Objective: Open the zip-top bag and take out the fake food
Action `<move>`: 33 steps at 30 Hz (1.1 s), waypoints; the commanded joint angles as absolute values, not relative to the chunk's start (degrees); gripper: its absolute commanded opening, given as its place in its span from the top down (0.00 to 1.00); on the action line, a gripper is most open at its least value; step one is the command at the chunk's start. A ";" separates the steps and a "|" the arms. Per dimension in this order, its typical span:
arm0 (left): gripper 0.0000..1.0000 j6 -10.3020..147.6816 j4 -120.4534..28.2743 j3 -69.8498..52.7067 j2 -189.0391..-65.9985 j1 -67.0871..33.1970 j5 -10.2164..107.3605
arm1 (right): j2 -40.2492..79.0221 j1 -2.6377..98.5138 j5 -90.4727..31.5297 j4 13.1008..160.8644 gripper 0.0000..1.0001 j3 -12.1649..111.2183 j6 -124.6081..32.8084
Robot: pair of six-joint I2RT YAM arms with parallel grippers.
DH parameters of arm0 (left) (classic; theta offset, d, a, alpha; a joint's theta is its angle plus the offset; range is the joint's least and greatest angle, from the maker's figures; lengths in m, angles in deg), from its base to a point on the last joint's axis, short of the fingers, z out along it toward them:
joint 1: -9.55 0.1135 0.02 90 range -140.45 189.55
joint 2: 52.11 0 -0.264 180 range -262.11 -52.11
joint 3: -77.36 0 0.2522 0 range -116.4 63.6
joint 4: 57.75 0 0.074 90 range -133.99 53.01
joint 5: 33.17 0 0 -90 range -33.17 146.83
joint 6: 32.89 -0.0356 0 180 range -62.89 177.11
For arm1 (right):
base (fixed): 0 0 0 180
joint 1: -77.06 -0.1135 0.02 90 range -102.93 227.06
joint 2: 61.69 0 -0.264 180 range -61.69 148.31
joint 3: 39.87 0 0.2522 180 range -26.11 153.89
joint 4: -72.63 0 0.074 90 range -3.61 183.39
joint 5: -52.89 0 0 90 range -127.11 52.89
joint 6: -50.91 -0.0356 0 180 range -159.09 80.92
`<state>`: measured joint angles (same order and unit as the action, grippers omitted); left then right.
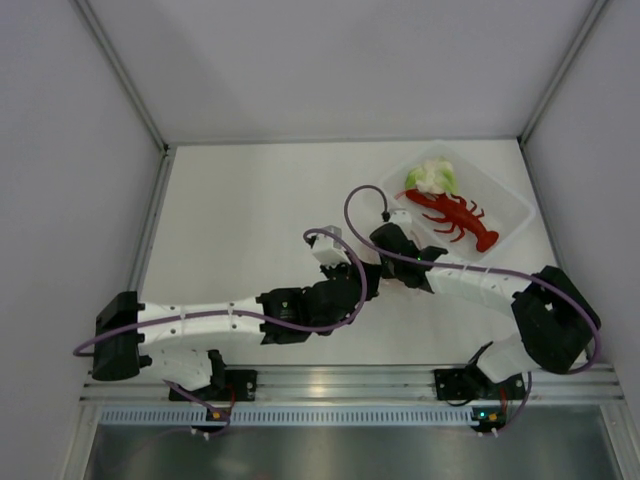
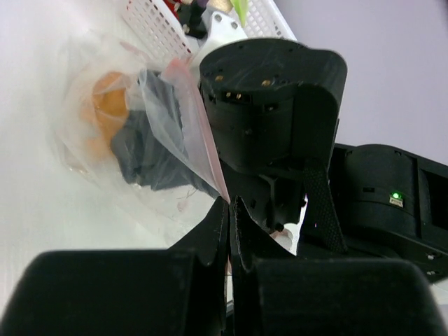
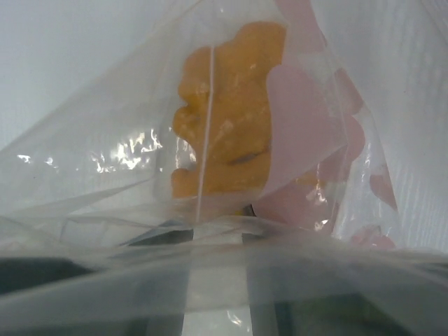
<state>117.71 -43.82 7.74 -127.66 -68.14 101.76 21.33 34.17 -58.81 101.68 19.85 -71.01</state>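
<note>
Starting with the overhead view: both arms reach inward and meet near the middle of the white table (image 1: 250,200), the left gripper (image 1: 355,280) and right gripper (image 1: 385,255) close together; what sits between them is too small to make out there. A clear tray (image 1: 515,205) lies at the far right of the table, right beside the grippers, and holds the red lobster (image 1: 460,215) and, just beyond it, the white-and-green leafy vegetable piece (image 1: 432,178). Left wrist view: the left fingers are pressed together, with the pink zip strip (image 2: 199,133) of the zip-top bag (image 2: 77,70) running down into the seam between them, so they pinch the bag's edge. The bag hangs crumpled just beyond the fingertips, over the table. The orange ridged piece (image 2: 112,101) is inside it, with a dark shape below it that I cannot identify. The right gripper's black body stands immediately beside the bag, and the tray's gridded wall shows behind. Right wrist view: clear film fills the frame, the orange piece showing through it at centre and pink patches of strip to its right. The right fingers are only dark blurs behind the plastic along the bottom edge; I cannot tell whether they are spread or pinching the film.
</note>
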 commanded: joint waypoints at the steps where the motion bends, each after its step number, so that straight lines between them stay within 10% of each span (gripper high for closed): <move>1: 1.00 120.12 -46.45 8.31 -128.04 -68.49 97.45 | 22.59 36.02 -60.06 93.44 0.65 21.27 -77.22; 17: 1.00 120.83 -47.68 9.72 -127.00 -69.28 93.57 | 39.72 34.35 -64.70 99.04 0.39 31.02 -69.76; 33: 1.00 119.07 -47.59 13.15 -121.02 -69.28 93.92 | 43.25 35.05 -65.33 94.13 0.47 30.85 -66.07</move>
